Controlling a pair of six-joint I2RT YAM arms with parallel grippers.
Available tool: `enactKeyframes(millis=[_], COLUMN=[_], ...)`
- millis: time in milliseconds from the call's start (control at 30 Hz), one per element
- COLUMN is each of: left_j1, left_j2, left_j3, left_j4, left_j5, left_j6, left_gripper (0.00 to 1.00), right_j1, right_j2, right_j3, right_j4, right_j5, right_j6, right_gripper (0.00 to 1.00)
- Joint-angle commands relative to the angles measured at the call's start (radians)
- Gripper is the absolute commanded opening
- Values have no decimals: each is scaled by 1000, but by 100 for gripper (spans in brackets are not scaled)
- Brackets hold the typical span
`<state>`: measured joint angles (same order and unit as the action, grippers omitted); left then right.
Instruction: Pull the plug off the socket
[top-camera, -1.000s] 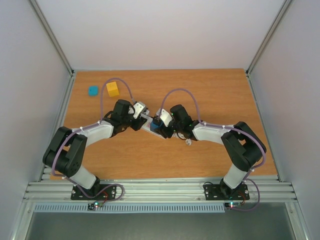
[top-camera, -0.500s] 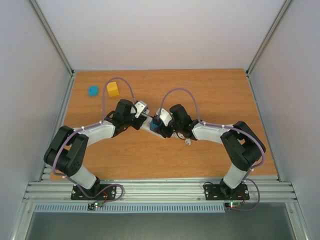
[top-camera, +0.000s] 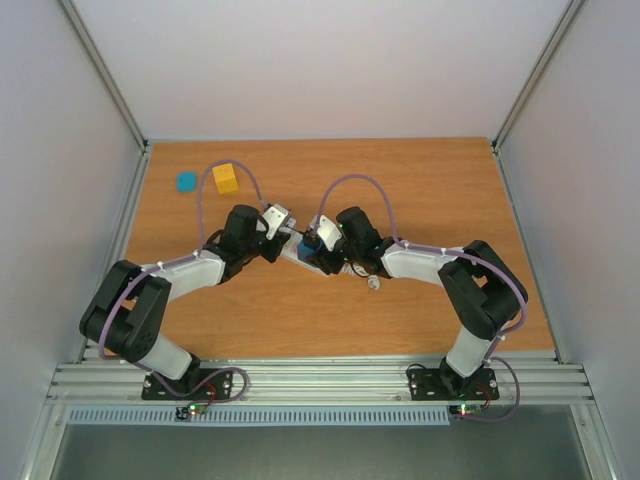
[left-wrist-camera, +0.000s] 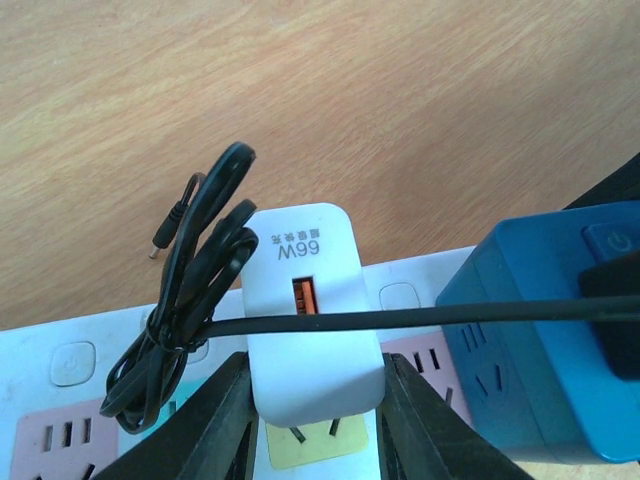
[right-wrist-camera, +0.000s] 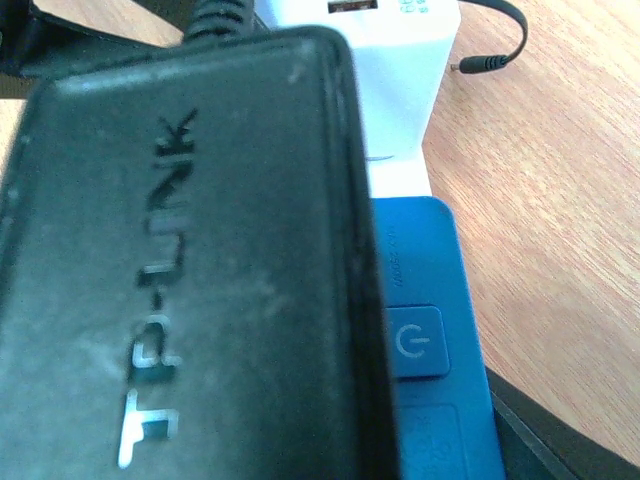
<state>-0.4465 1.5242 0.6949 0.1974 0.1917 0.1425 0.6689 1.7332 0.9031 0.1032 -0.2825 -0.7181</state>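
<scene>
The socket (left-wrist-camera: 80, 340) is a white power strip with pink and yellow outlet faces, lying mid-table (top-camera: 296, 250). A white 66W charger plug (left-wrist-camera: 310, 300) stands over the yellow face, its prongs hidden from view. My left gripper (left-wrist-camera: 317, 385) (top-camera: 280, 232) is shut on the plug's two sides. A blue adapter block (left-wrist-camera: 530, 340) (right-wrist-camera: 420, 330) sits on the strip beside it and carries a black TP-LINK adapter (right-wrist-camera: 180, 250). My right gripper (top-camera: 322, 250) is at that block. One of its fingers (right-wrist-camera: 570, 445) lies along the block's side; the other is hidden.
A coiled black cable (left-wrist-camera: 190, 290) hangs by the plug, and one strand runs across the plug's front. A yellow cube (top-camera: 226, 178) and a small teal piece (top-camera: 186, 181) lie at the table's back left. Both arms meet near the table's middle.
My left gripper's jaws have closed in on the white plug. The left arm's elbow has swung down and to the left, the gripper staying at the plug. The right arm has barely moved.
</scene>
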Motion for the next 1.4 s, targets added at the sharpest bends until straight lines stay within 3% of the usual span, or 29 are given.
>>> enactKeyframes(millis=[0,500,967,1100,1233,1367], left_j1=[-12,36,253,334,410,478], left_j2=[-46,-101,-262,-275,-246,-195], left_j3=[16,37,2,22,81,136], left_j4=[107,-136,-424,-454,-481,-486], left_j5=[102,119,222,199,160,99], left_j6=[-11,67,169,209,244,273], left_gripper=[22,22,22,22,22,22], right_j1=[12,11,12,10,11,11], right_j2=[63,65,63,57,44,16], right_j3=[-6,-5,-6,-12,-16,-15], right_j4=[-72,-76,-74,-69,-70,-76], right_j5=[5,9,13,13,12,-5], right_j6=[43,47,46,45,48,59], right_gripper=[33,33,35,44,68,83])
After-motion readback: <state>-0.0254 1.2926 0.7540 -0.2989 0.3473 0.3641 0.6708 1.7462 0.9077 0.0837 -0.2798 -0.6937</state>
